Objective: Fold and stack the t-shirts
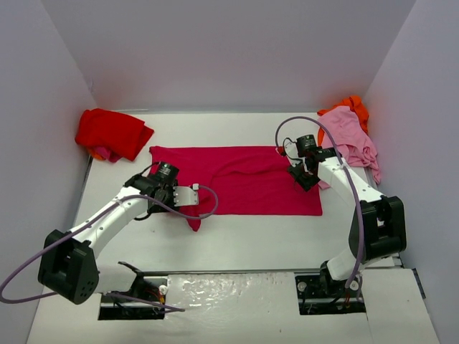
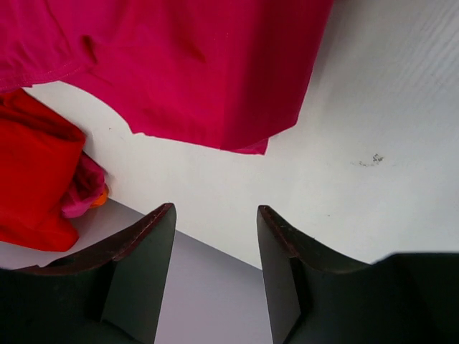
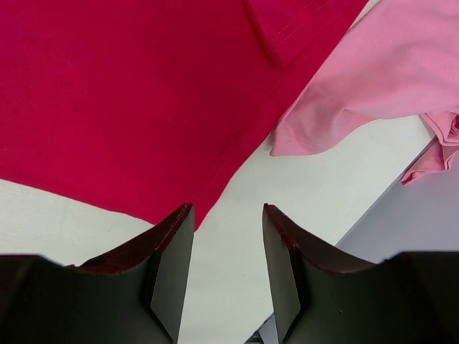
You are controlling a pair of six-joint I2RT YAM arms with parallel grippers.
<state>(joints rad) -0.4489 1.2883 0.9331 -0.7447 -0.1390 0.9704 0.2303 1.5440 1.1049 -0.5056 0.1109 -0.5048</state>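
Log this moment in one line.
left claw open; right claw open; crimson shirt spread centre; red shirt far-left; pink shirt heaped far-right

The flat crimson-magenta t-shirt (image 1: 244, 188) is soft matt cloth with stitched hems. The bright red shirt (image 1: 111, 132), far left, and the pale pink shirt (image 1: 351, 140), far right, look alike. The white table (image 1: 251, 236) is smooth, matt and faintly scuffed. The left gripper (image 2: 215, 208) has black fingers (image 2: 143, 258) of smooth, slightly shiny plastic.
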